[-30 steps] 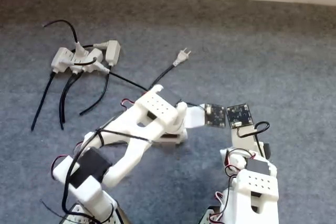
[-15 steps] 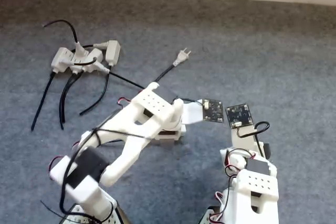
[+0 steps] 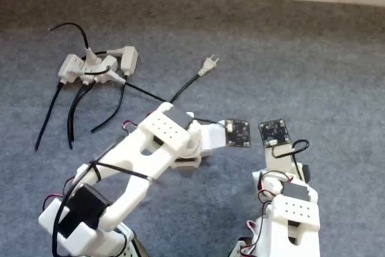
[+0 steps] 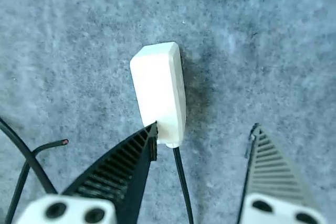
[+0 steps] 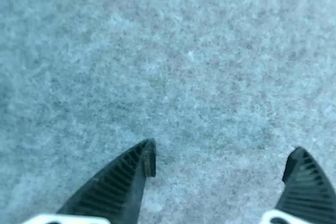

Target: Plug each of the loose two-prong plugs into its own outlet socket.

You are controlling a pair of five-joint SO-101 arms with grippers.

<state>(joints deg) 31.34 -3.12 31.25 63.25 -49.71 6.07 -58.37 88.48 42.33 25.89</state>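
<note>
My left pincer (image 4: 203, 129) is spread, the white outlet block touching one fingertip and off-centre, so I judge I should shift sideways to straddle it before closing. My right pincer (image 5: 223, 150) hangs spread over grey carpet (image 5: 157, 51). From above, the other outlet blocks lie well beyond my left pincer.

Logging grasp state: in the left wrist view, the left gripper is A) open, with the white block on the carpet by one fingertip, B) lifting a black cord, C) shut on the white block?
A: the left gripper stands open, the white block lying on the carpet beside one fingertip.
</note>
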